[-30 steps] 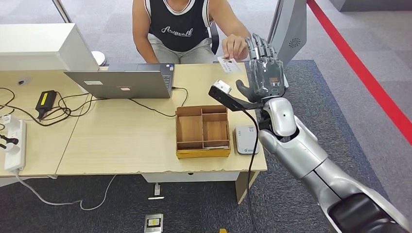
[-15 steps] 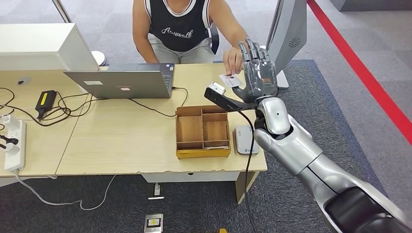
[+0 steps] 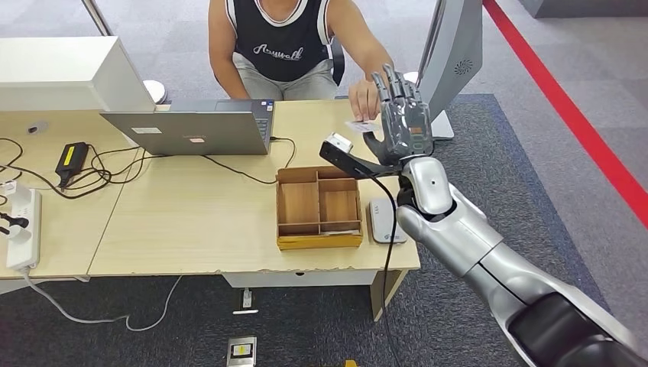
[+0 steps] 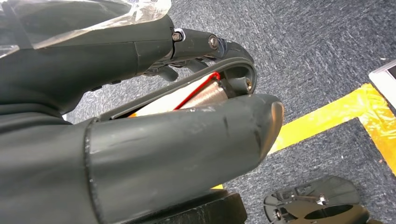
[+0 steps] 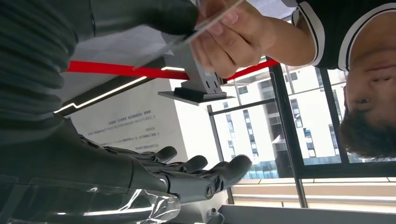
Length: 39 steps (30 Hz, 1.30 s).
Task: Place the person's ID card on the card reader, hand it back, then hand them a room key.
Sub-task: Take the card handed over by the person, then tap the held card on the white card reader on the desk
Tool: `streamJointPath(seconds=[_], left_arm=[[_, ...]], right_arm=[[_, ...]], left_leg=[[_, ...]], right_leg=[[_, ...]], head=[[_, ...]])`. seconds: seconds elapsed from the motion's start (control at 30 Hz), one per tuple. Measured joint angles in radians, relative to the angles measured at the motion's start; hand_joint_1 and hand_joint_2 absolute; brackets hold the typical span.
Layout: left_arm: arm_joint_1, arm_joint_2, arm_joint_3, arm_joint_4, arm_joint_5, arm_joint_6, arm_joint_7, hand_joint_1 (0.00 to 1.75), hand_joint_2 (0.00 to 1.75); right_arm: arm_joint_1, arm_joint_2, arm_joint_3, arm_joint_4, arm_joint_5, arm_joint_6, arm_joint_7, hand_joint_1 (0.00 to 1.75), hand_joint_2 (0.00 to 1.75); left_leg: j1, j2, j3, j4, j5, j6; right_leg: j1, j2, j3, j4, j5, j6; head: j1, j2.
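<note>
The person across the desk holds a white ID card out in one hand. My right hand is raised beside it, palm toward the card, fingers stretched upward and apart. In the right wrist view my thumb lies against the card, which the person's fingers still pinch; my other fingers stay straight and away from it. The grey-white card reader lies on the desk just right of a wooden compartment box. My left hand hangs over the carpet holding nothing.
An open laptop sits at the desk's far edge with cables, a black adapter and a power strip to the left. A grey pedestal stands behind my right hand. Yellow tape marks the carpet.
My right hand has shifted slightly left and closer to the card. The person has lowered the card down to my thumb.
</note>
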<state>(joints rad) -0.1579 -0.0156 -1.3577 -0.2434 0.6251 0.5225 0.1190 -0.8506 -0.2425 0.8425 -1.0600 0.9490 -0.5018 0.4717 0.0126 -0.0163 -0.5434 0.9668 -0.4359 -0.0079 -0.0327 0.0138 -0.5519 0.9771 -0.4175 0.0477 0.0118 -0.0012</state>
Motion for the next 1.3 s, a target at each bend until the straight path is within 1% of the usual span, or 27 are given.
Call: streamJointPath(seconds=[1.07,1.3], left_arm=[[0.000,0.000,0.000,0.000,-0.008,0.001,0.000,0.00,0.00],[0.016,0.001,0.001,0.000,0.015,0.021,-0.011,0.00,0.00]], right_arm=[[-0.002,0.004,0.015,0.010,-0.033,-0.008,-0.011,1.75,1.75],[0.028,-0.007,0.017,0.008,-0.082,-0.010,-0.027,1.75,1.75]], left_leg=[[0.000,0.000,0.000,0.000,0.000,0.000],[0.000,0.000,0.000,0.000,0.000,0.000]], right_leg=[[0.000,0.000,0.000,0.000,0.000,0.000],[0.000,0.000,0.000,0.000,0.000,0.000]], head=[[0.000,0.000],[0.000,0.000]])
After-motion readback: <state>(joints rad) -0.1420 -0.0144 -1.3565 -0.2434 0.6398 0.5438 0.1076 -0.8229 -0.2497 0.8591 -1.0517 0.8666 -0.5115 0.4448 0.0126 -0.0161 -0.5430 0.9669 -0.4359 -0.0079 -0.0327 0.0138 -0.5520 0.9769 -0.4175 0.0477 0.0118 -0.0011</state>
